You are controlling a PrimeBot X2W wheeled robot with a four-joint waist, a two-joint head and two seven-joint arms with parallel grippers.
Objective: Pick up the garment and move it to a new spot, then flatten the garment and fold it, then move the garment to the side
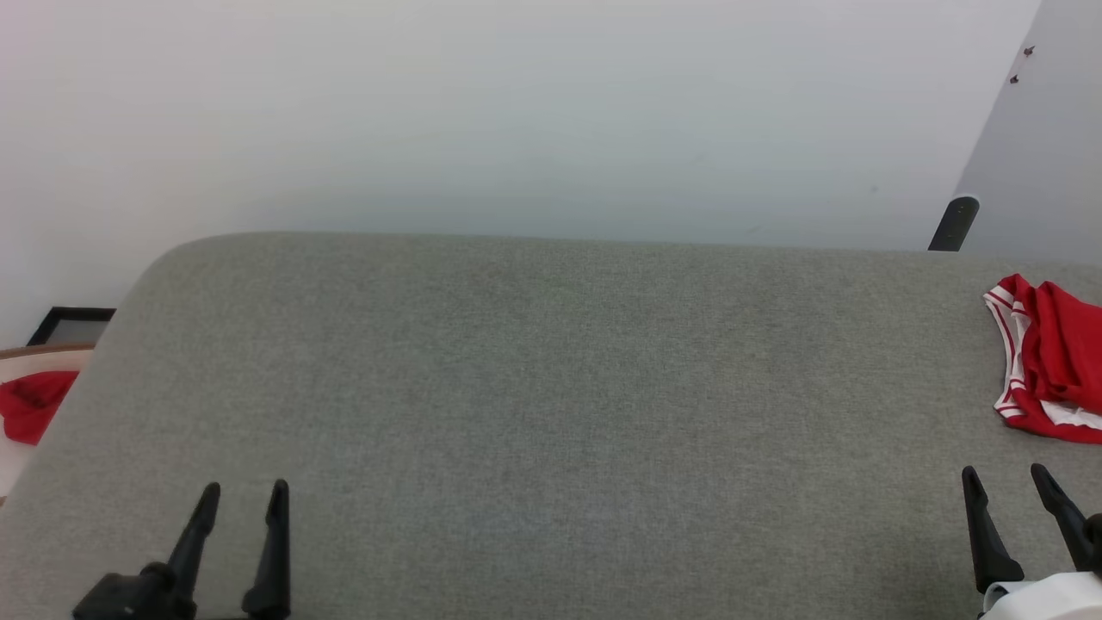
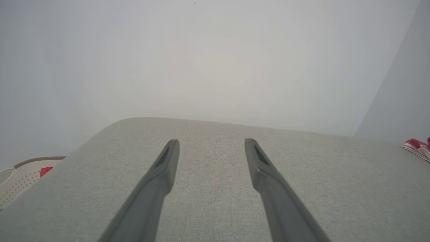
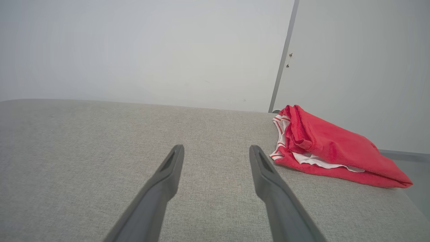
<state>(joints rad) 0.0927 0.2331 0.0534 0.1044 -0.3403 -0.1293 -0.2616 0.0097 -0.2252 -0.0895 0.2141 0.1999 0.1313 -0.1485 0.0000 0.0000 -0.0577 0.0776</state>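
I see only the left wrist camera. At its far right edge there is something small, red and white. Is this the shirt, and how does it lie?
Observer: Yes, that is the shirt. The right wrist view shows it loosely folded over, not spread flat, at the right end of the grey surface.
Operator: Does the right gripper hold it?
Observer: No. The right gripper is open and apart from the shirt, which lies ahead of it, a little to its right.
Operator: And the red thing at my far left?
Observer: The head view shows a plain red cloth there, off the left end of the surface.
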